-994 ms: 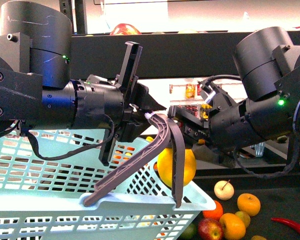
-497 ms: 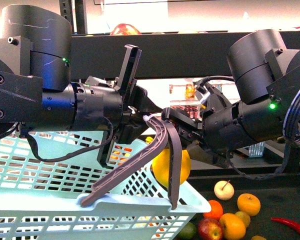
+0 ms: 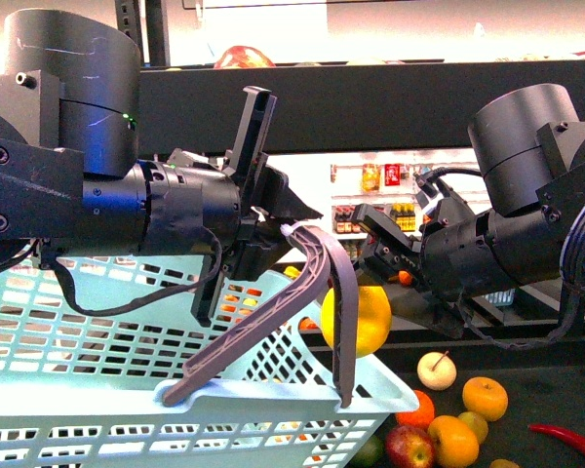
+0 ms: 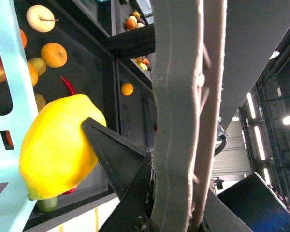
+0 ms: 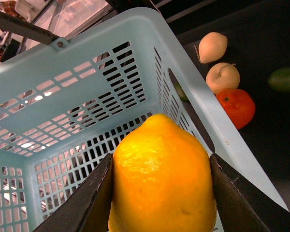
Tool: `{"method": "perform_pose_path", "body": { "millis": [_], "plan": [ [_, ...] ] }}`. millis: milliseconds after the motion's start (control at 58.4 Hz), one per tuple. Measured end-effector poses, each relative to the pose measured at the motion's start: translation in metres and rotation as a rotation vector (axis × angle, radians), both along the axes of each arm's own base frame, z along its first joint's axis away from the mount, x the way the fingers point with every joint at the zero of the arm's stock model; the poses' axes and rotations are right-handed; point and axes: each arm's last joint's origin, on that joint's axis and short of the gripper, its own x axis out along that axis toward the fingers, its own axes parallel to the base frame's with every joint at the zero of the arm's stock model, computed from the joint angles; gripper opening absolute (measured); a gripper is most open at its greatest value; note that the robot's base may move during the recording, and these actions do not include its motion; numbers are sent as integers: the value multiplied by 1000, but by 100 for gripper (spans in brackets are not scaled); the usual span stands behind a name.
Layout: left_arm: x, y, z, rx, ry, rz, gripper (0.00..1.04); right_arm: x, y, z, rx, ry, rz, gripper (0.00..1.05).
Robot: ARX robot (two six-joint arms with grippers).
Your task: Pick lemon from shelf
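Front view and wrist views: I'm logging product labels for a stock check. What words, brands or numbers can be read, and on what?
No text reads legibly in any view.
Background bottles, front view: labels too small and blurred to read.
Lemon, basket, basket handle: no print visible.
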Motion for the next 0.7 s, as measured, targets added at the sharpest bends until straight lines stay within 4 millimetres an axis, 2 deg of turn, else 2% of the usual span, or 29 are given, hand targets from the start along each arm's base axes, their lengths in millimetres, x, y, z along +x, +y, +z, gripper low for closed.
{"method": "perform_pose_path", "body": {
  "millis": [206,445,702],
  "plan": [
    [0,0,0,0,0,0,10,-1,2,0,33,8,2,52],
    [0,0,0,-1,2,0,10,-4,4,-12,36,36,-1,51],
    [0,0,0,-1,2,1,10,-7,16,-24,29,62,23,51]
  ]
}}
